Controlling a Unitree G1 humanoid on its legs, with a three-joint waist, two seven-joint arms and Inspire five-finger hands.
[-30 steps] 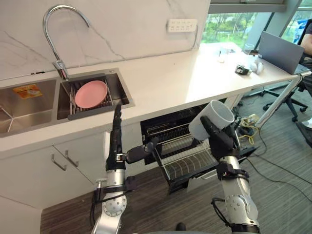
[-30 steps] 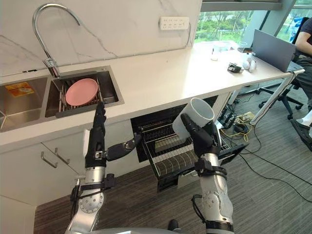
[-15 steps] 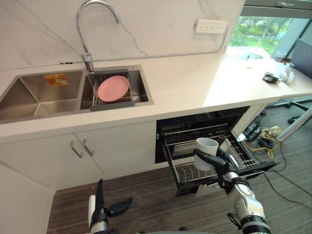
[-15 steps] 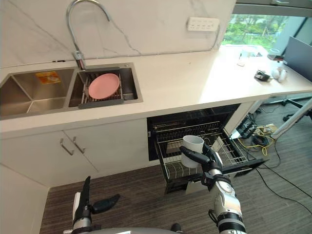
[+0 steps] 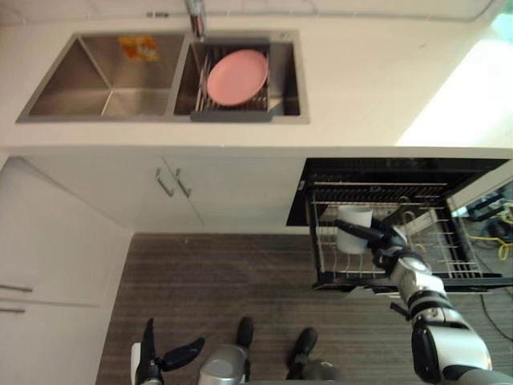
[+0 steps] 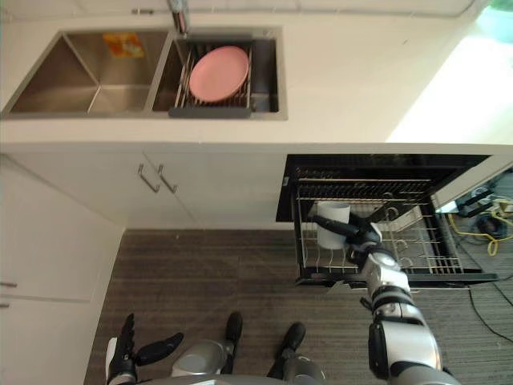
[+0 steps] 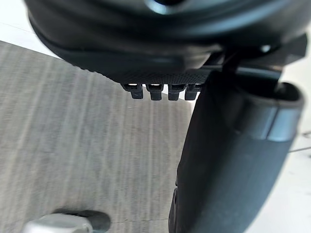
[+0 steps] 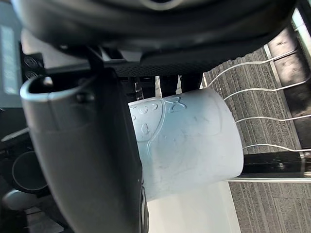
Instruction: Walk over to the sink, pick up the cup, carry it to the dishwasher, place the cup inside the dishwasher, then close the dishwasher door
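A white cup (image 5: 353, 228) is held on its side in my right hand (image 5: 386, 243), low over the left part of the pulled-out wire rack (image 5: 453, 258) of the open dishwasher (image 5: 377, 170). In the right wrist view my thumb (image 8: 82, 160) and fingers are curled round the cup (image 8: 189, 141), and rack wires (image 8: 262, 92) show just past it. Whether the cup touches the rack I cannot tell. My left hand (image 5: 152, 365) hangs low over the floor at the lower left, its fingers straight and nothing in it.
A pink plate (image 5: 236, 77) rests on a drying rack in the right basin of the double sink (image 5: 104, 80). White cabinet doors with handles (image 5: 172, 183) stand left of the dishwasher. Grey wood-look floor (image 5: 216, 281) lies open in front of them.
The camera has tilted down to look steeply at the floor and dishwasher. My right hand has lowered the cup into the rack's left part. The left hand has also come down low.
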